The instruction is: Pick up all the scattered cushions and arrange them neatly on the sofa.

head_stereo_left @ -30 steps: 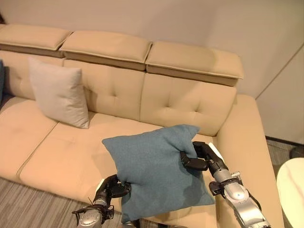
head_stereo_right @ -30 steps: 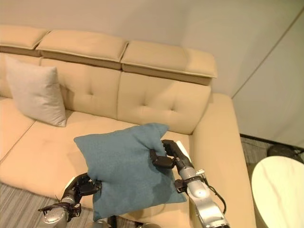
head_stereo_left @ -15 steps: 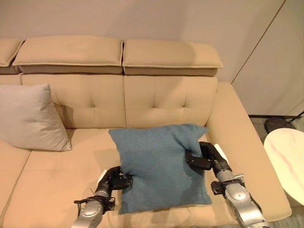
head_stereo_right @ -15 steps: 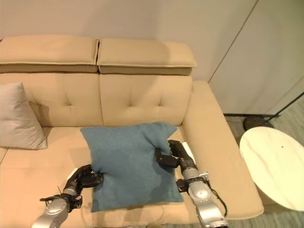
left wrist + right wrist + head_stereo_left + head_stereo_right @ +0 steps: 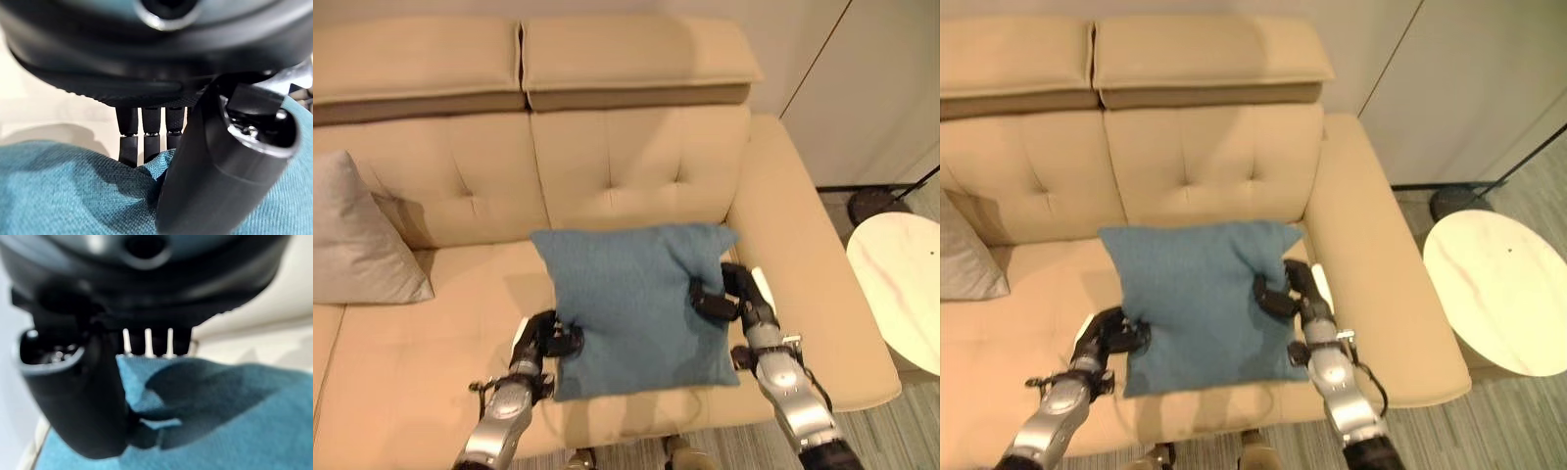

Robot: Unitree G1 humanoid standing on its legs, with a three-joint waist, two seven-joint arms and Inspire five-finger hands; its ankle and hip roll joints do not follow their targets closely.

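Beige sofa (image 5: 636, 166) seat: left hand (image 5: 544, 341), right hand (image 5: 729, 294) both pinch teal cushion (image 5: 631, 304); round white table (image 5: 901, 284) near.

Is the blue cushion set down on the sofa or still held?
Held: the left hand and right hand pinch the blue cushion's edges above the sofa.

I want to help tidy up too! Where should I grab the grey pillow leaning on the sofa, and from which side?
Probably by its top corner, coming from above and in front. The grey cushion stands tilted against the sofa backrest, so that pointed corner sticks up free while its back is blocked. The left hand and right hand pinch the blue cushion by its side edges.
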